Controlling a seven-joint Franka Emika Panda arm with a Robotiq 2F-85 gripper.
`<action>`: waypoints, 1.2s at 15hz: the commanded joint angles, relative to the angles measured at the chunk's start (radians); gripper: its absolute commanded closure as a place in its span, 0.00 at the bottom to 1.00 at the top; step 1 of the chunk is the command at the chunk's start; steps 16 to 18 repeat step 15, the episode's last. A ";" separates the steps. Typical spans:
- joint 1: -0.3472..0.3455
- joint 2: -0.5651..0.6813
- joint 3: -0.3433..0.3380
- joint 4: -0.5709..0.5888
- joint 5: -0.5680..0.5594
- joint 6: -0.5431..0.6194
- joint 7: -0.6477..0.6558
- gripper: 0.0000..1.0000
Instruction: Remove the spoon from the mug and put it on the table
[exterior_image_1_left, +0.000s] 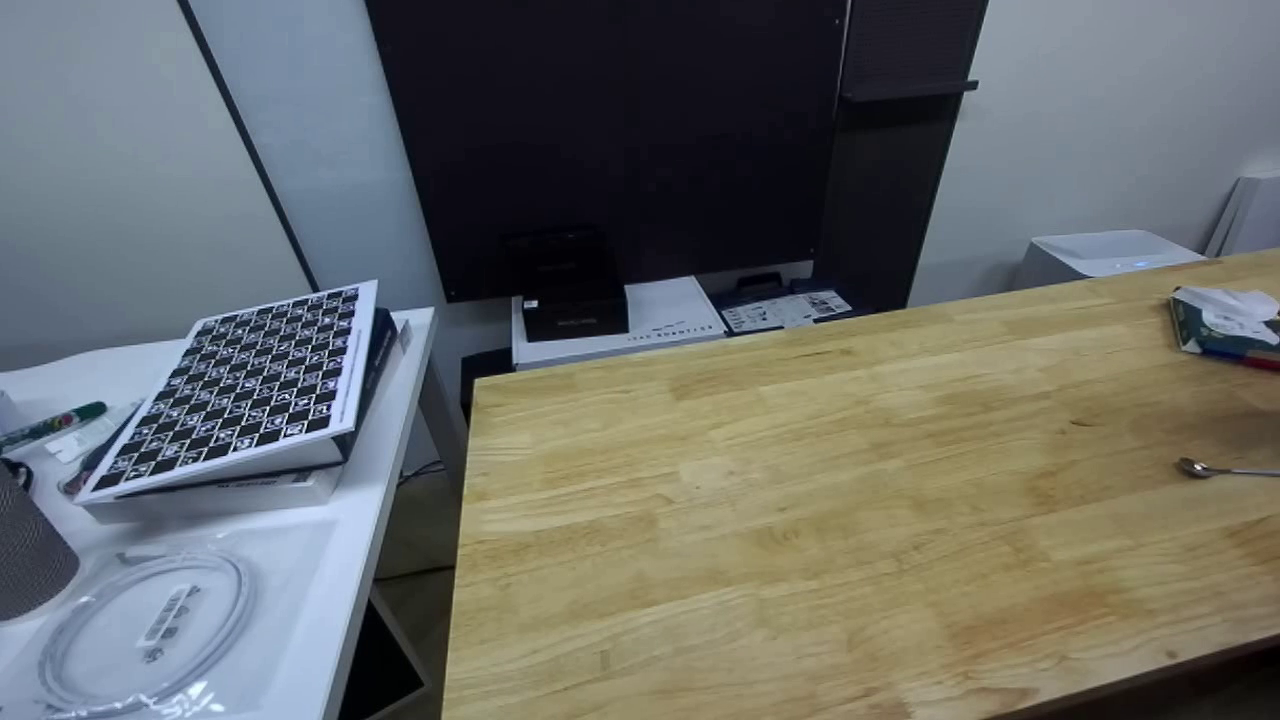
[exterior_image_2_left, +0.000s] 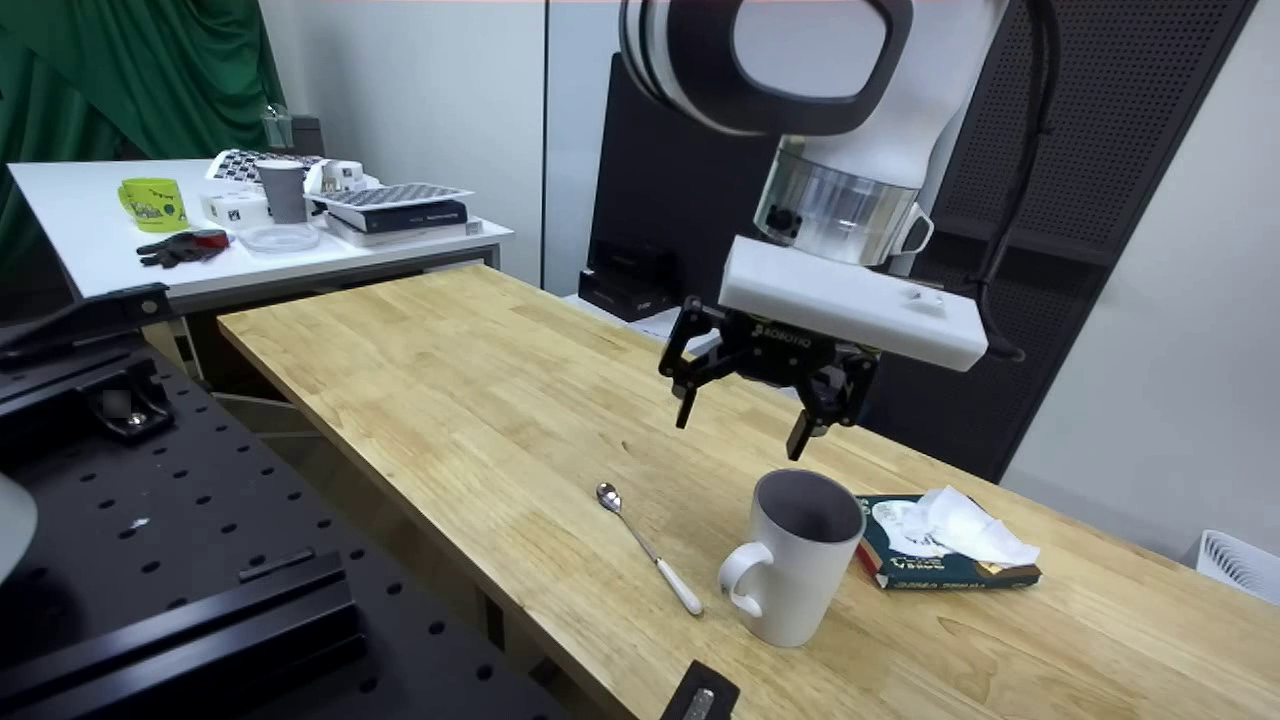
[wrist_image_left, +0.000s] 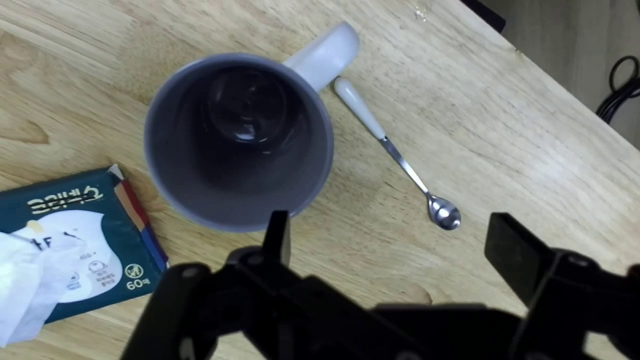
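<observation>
The spoon lies flat on the wooden table (exterior_image_2_left: 450, 380), with a silvery bowl and a white handle end. It shows in both exterior views (exterior_image_2_left: 648, 548) (exterior_image_1_left: 1195, 468) and in the wrist view (wrist_image_left: 385, 137). The mug (exterior_image_2_left: 800, 570), white outside and grey inside, stands upright beside the spoon's white handle end. In the wrist view the mug (wrist_image_left: 240, 190) holds no spoon, and its handle is close to the spoon's end. My gripper (exterior_image_2_left: 740, 430) is open and empty, above the table and higher than the mug. In the wrist view the gripper's fingers (wrist_image_left: 392, 222) are wide apart.
A green tissue pack (exterior_image_2_left: 910, 560) with a white tissue lies beside the mug. A black perforated bench (exterior_image_2_left: 200, 480) runs along the table's near side, and a dark bracket (exterior_image_2_left: 700, 692) is at the table edge. A white side desk (exterior_image_1_left: 390, 440) carries a grid board.
</observation>
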 joint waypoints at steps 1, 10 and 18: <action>0.000 -0.020 -0.004 -0.001 -0.035 0.069 0.171 0.00; 0.037 -0.093 -0.084 -0.002 -0.155 0.086 0.622 0.00; -0.050 -0.069 -0.003 -0.003 -0.207 0.124 0.562 0.00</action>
